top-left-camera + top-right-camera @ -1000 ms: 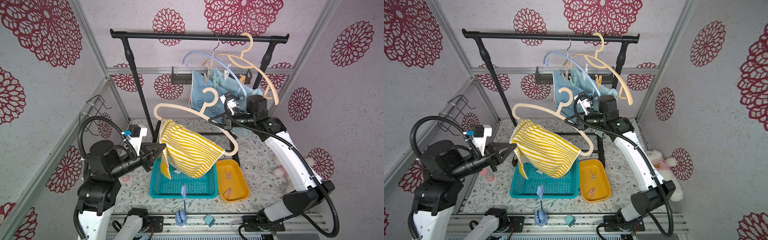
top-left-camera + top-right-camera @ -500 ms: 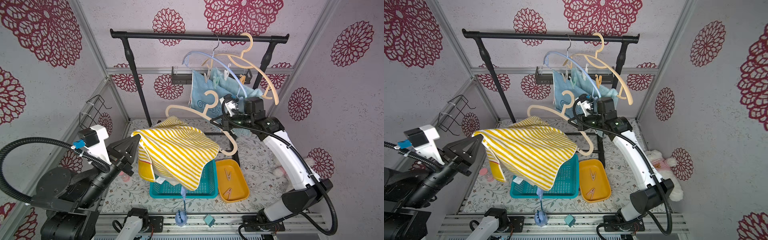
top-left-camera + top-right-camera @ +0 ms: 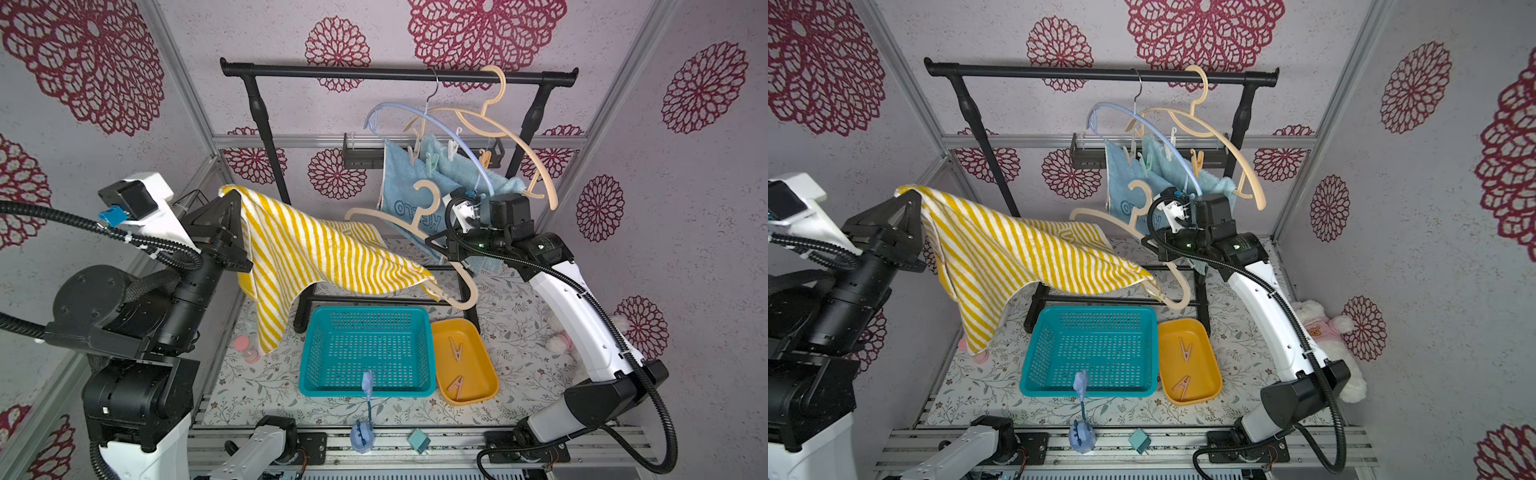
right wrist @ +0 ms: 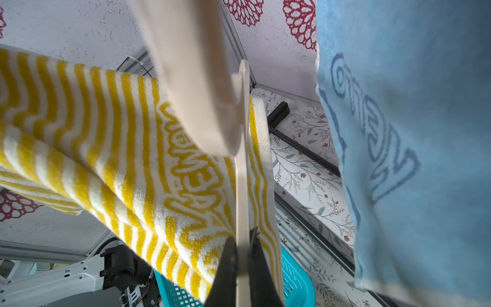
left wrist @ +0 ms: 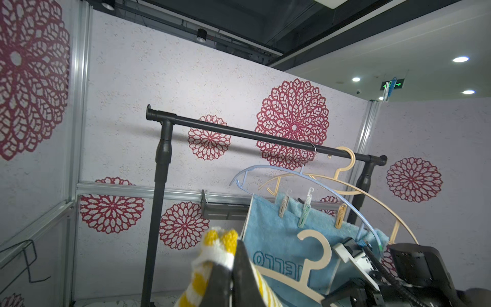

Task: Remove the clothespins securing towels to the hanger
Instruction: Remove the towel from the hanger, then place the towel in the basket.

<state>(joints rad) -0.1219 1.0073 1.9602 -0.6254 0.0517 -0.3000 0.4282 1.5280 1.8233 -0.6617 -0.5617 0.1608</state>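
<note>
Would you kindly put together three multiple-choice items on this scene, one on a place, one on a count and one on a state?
1. The loose clothespins lie:
A on the rail
B on the plush toy
C in the orange tray

2. The clothespins in that tray number:
A two
B four
C six

3. The left end effector is:
A open and empty
B shut on the striped towel
C shut on a clothespin

Key:
1. C, both top views show them lying inside the tray.
2. A, just two show there.
3. B, the left wrist view shows the towel's corner pinched between its jaws.
</note>
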